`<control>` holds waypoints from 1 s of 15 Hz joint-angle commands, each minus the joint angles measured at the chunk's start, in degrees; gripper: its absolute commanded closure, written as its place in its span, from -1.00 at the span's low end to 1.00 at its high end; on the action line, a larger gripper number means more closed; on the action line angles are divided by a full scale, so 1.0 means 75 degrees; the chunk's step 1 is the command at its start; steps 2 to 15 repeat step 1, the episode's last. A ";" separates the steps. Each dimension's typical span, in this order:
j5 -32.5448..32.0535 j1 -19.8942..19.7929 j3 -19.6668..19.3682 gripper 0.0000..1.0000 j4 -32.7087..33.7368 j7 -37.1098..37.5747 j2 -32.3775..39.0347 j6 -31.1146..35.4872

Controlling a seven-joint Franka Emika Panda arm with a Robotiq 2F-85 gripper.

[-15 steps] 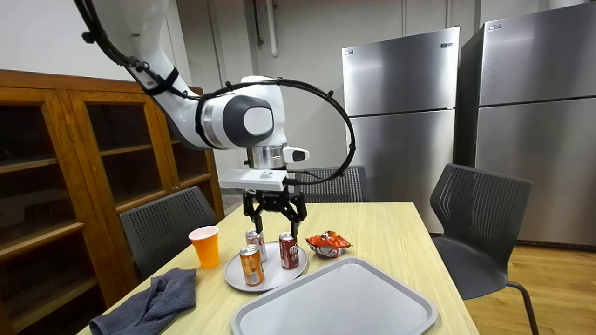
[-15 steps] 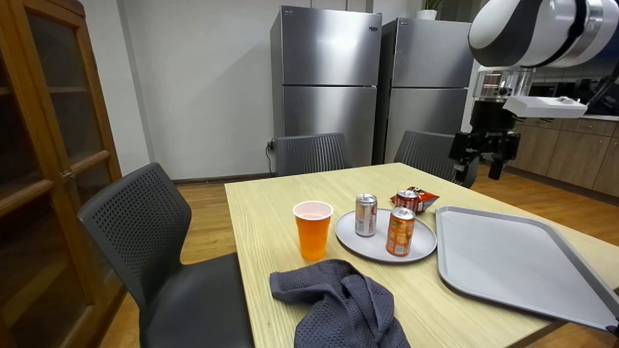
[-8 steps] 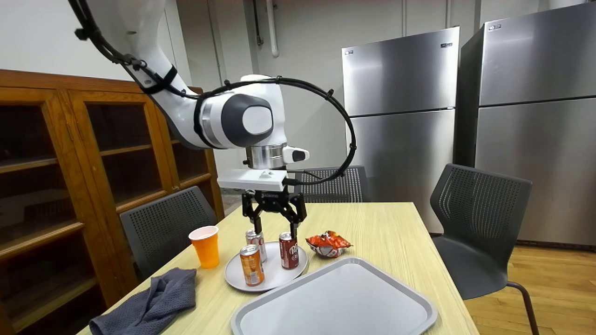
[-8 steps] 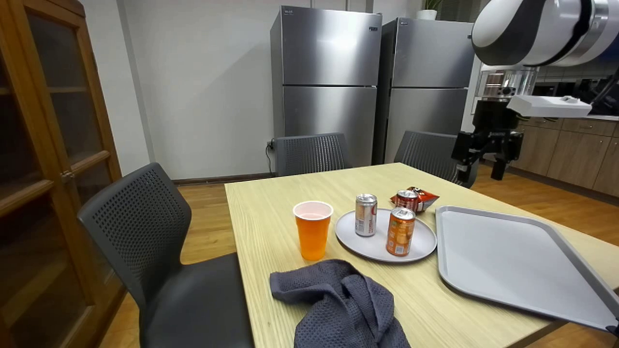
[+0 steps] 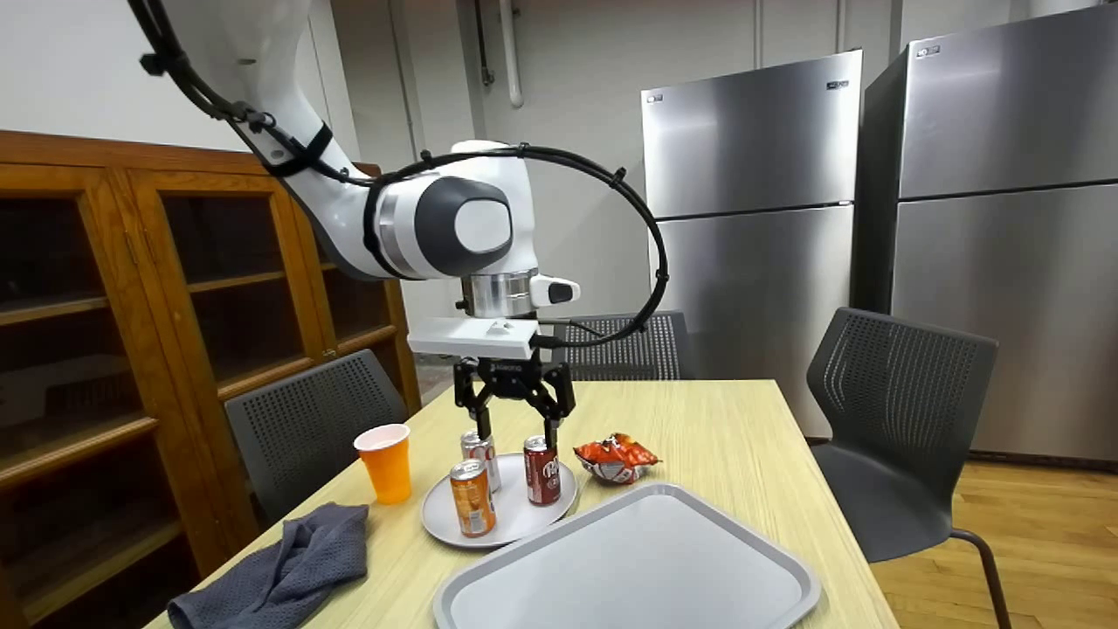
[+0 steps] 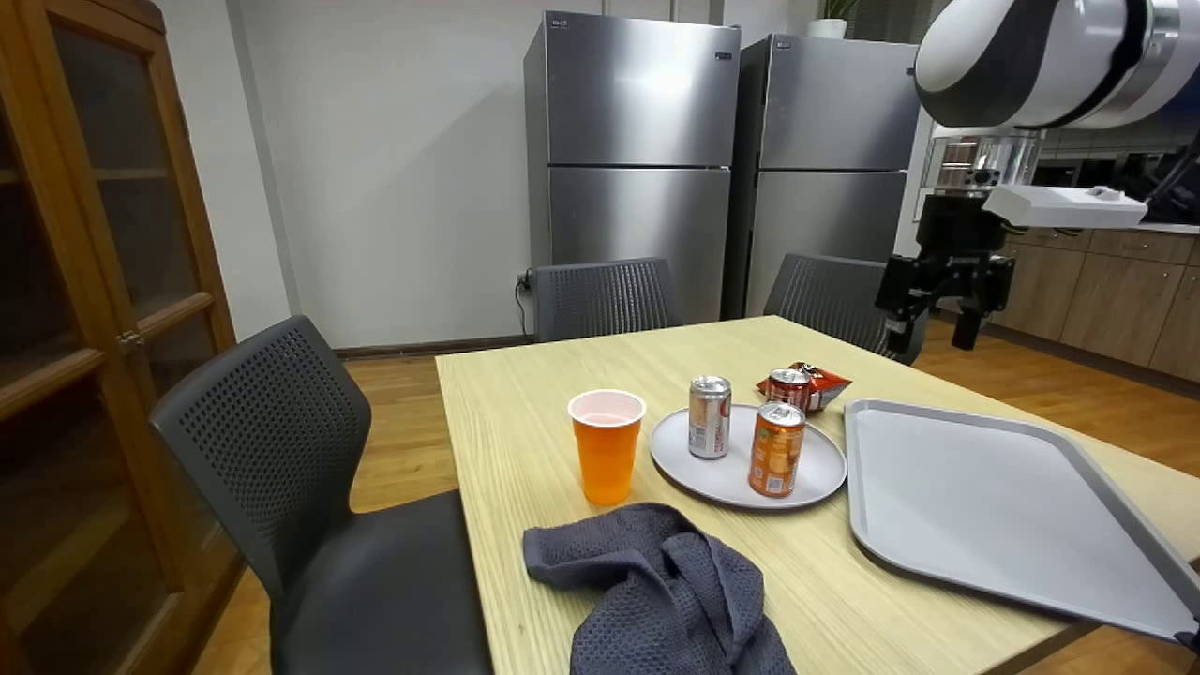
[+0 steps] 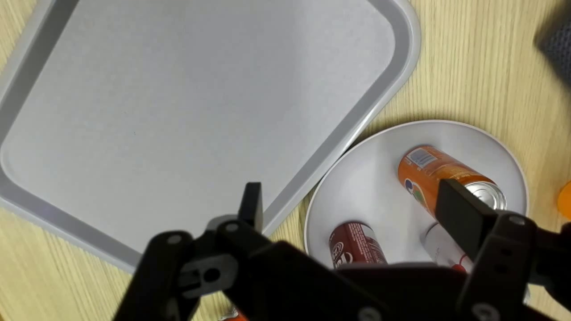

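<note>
Three cans, an orange can nearest, a silver can just beyond it and a dark red can to their right, stand upright on a round pale grey plate, with sides told as in an exterior view. The black gripper is empty, its two fingers spread wide and pointing down, hanging above a pale wooden table and clear of the cans. To the plate's near right lies a large grey tray, so close to the plate's rim that it is unclear whether they touch. Right of the plate, beyond the tray, sits a shiny red snack bag. Left of the plate stands an orange cup with a white inside, and nearer on the left lies a rumpled dark blue-grey cloth. Dark grey chairs stand at the table's left, far and right sides. A white robot arm extends from the upper left. Farther out, a glass-doored wooden cabinet stands left and two steel refrigerators far right.
</note>
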 commanded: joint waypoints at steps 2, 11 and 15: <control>-0.0007 0.0001 0.0002 -1.00 0.0007 0.0011 -0.0006 -0.0020; -0.0007 0.0001 0.0002 -1.00 0.0007 0.0011 -0.0006 -0.0020; -0.0007 0.0001 0.0002 -1.00 0.0007 0.0011 -0.0006 -0.0020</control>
